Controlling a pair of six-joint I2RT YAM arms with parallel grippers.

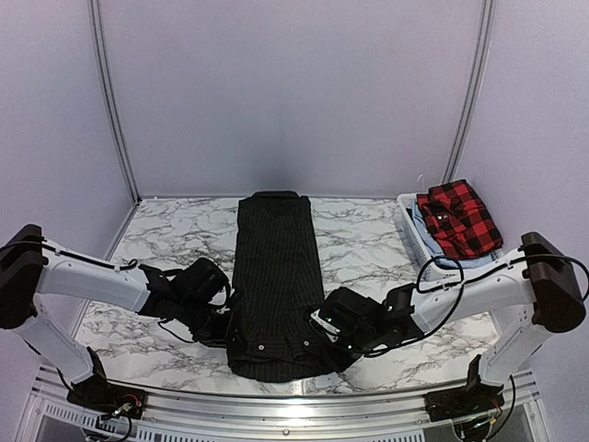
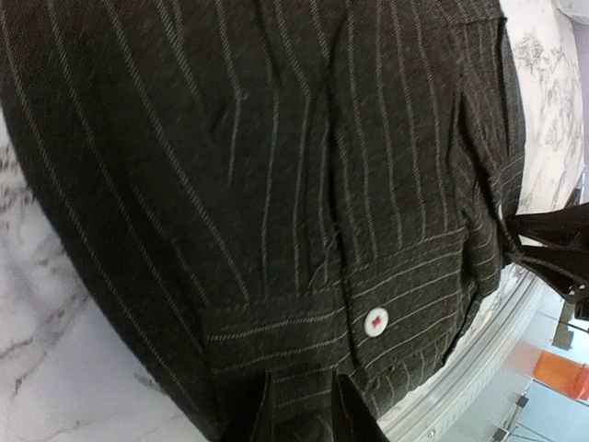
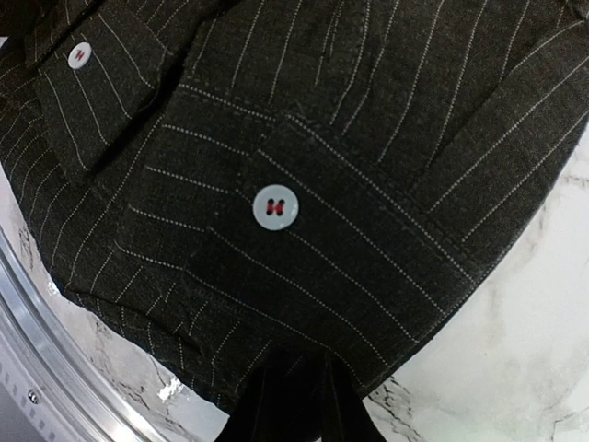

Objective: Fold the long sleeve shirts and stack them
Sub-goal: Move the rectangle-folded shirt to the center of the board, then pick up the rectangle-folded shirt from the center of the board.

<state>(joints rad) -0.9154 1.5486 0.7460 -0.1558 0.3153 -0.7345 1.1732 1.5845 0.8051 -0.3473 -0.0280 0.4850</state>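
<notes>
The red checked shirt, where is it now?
In the top view, the red checked shirt lies on the white basket at the far right, apart from the black pinstriped shirt.

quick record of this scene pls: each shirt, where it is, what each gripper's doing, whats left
black pinstripe shirt: folded into a long strip, flat on the marble table, collar at the far end
red checked shirt: on top, in the white basket, far right corner
left gripper: closed on the strip's near left corner
right gripper: closed on its near right corner
left to do: fold the strip shorter, stack the shirts
</notes>
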